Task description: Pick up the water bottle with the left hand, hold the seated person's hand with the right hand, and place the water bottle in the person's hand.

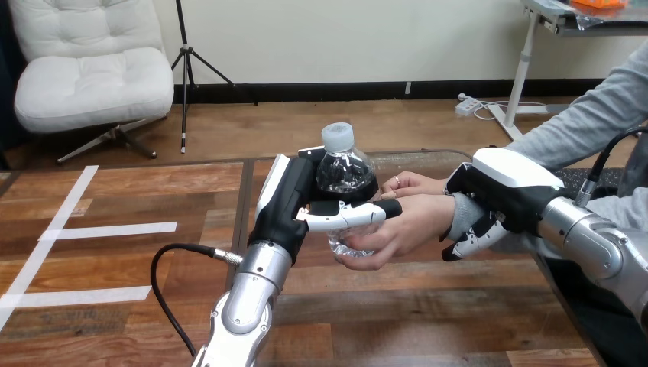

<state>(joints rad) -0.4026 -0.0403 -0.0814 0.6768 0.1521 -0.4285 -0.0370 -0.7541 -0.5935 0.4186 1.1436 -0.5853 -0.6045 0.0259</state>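
A black-and-white finger (pixel 348 215) of the robot's left hand (pixel 294 199) lies straight across the front of a clear plastic water bottle (pixel 345 174). The black palm presses against the bottle's left side, so the bottle is pinched between them. The bottle stands upright, white cap (pixel 337 138) on top. It is held in the air above the far half of the wooden table (pixel 428 306), close to the middle of its far edge.

The person's hand (pixel 409 222) reaches in from the right and cups the same bottle. Its fingers curl under the base and its thumb lies along the right side, so both this hand and the robot's left hand are on the bottle.

Further right, the fingers (pixel 470 241) of the robot's right hand (pixel 504 187) curl down and under the person's wrist (pixel 458 215). The hand's white back lies over the top of the wrist, closing around it at the cuff of a grey sleeve (pixel 581 126).

The left silver forearm (pixel 248 298) rises from the table's near edge. The right silver forearm (pixel 588 237) comes in over the table's right edge.
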